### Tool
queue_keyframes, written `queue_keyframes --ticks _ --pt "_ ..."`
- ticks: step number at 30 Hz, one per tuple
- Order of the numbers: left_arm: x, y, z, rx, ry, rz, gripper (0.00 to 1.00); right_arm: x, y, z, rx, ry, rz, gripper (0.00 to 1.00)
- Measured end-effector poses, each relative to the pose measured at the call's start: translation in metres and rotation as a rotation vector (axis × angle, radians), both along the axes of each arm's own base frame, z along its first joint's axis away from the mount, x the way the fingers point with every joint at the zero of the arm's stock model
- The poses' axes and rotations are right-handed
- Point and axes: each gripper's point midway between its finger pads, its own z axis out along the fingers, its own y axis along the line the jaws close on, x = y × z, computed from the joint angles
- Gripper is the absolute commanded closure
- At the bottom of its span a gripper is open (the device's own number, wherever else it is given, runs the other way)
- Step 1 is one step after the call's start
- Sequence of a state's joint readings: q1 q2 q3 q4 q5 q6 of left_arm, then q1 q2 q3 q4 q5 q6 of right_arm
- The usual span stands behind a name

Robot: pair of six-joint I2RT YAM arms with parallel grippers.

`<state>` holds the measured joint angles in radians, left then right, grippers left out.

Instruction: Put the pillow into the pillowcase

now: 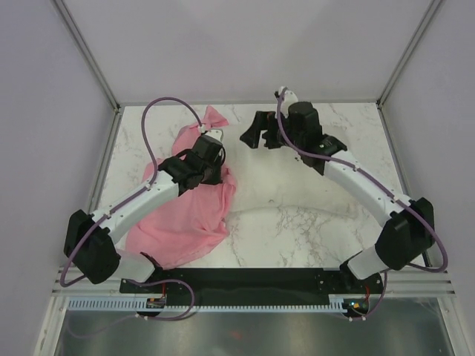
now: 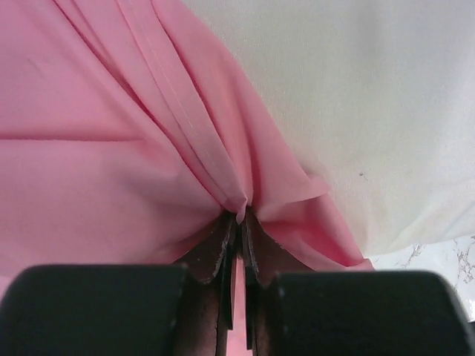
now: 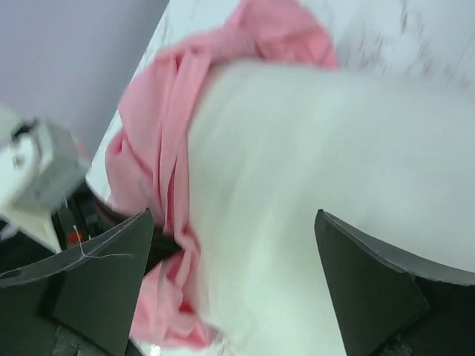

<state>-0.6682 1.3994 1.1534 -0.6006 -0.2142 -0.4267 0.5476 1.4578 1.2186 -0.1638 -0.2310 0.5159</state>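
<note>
The pink satin pillowcase (image 1: 189,222) lies bunched on the left half of the marble table. My left gripper (image 1: 215,148) rests on its far part, shut on a pinched fold of pillowcase hem (image 2: 239,219). The white pillow (image 2: 356,96) fills the upper right of the left wrist view, right against the pink fabric (image 2: 96,170). My right gripper (image 1: 249,137) is open at the table's middle back, pointing left. In the blurred right wrist view the pillow (image 3: 297,185) lies between and beyond its spread fingers (image 3: 234,215), with the pillowcase (image 3: 148,163) wrapped along its left side. In the top view the pillow hardly stands out.
The white marble table (image 1: 312,222) is bounded by grey walls and metal frame posts (image 1: 93,67) at the back corners. Purple cables loop above both arms. The black base rail (image 1: 252,282) runs along the near edge. Part of the left arm (image 3: 37,170) shows in the right wrist view.
</note>
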Motion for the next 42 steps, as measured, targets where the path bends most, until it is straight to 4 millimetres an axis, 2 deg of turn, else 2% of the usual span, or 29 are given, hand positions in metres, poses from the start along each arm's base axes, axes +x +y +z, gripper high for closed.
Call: queue_keyframes --ticks 2,3,4,5,6,7,10,12,13,14,16,17,18,19,22,26,29,32,35,38,42 --pt "0.001 0.002 0.001 0.002 -0.018 0.009 0.81 0.03 0.004 0.025 -0.031 -0.077 -0.016 0.02" --pt "0.0 0.003 0.003 0.001 -0.026 0.011 0.77 0.043 0.006 0.029 -0.051 -0.1 -0.017 0.02" --pt "-0.001 0.004 0.005 -0.001 -0.034 0.013 0.61 0.054 0.009 0.029 -0.076 -0.117 -0.017 0.02" --pt "-0.002 0.006 0.008 0.002 -0.045 0.016 0.53 0.065 0.011 0.023 -0.11 -0.121 -0.014 0.02" --pt "-0.003 0.009 0.012 -0.001 -0.057 0.022 0.46 0.072 0.012 0.015 -0.137 -0.12 -0.008 0.02" --pt "-0.003 0.011 0.017 -0.005 -0.07 0.028 0.33 0.08 0.014 0.0 -0.177 -0.107 0.004 0.02" --pt "-0.002 0.02 0.034 -0.006 -0.122 0.063 0.2 0.092 0.018 -0.057 -0.298 -0.037 0.055 0.04" --pt "0.003 0.025 0.047 0.001 -0.148 0.087 0.18 0.095 0.021 -0.091 -0.367 -0.007 0.09 0.13" --pt "0.008 0.027 0.054 0.0 -0.158 0.103 0.18 0.094 0.024 -0.098 -0.384 -0.009 0.105 0.24" --pt "0.013 0.03 0.062 -0.002 -0.169 0.12 0.18 0.092 0.027 -0.104 -0.398 -0.018 0.119 0.31" --pt "0.029 0.036 0.079 -0.014 -0.196 0.164 0.16 0.084 0.033 -0.103 -0.396 -0.056 0.134 0.42" --pt "0.039 0.041 0.088 -0.02 -0.21 0.189 0.16 0.076 0.035 -0.102 -0.395 -0.077 0.143 0.53" --pt "0.049 0.047 0.097 -0.025 -0.224 0.216 0.15 0.065 0.036 -0.098 -0.387 -0.102 0.15 0.58" --pt "0.059 0.055 0.104 -0.025 -0.233 0.246 0.14 0.052 0.038 -0.095 -0.373 -0.129 0.158 0.73" --pt "0.09 0.072 0.123 -0.021 -0.261 0.31 0.08 0.004 0.04 -0.085 -0.334 -0.203 0.191 1.0" --pt "0.115 0.083 0.135 0.013 -0.272 0.325 0.02 -0.053 0.036 -0.083 -0.288 -0.284 0.21 1.0" --pt "0.126 0.079 0.137 0.032 -0.25 0.292 0.02 -0.076 0.029 -0.084 -0.271 -0.327 0.193 1.0" --pt "0.132 0.073 0.128 0.04 -0.204 0.259 0.02 -0.081 0.02 -0.081 -0.251 -0.352 0.156 1.0" --pt "0.128 0.064 0.104 0.039 -0.112 0.205 0.02 -0.079 0.013 -0.079 -0.248 -0.36 0.118 1.0" --pt "0.118 0.058 0.078 0.028 -0.022 0.16 0.0 -0.077 0.011 -0.078 -0.249 -0.36 0.099 1.0" --pt "0.094 0.043 0.039 -0.032 0.129 0.067 0.0 -0.077 0.01 -0.077 -0.249 -0.361 0.092 1.0"
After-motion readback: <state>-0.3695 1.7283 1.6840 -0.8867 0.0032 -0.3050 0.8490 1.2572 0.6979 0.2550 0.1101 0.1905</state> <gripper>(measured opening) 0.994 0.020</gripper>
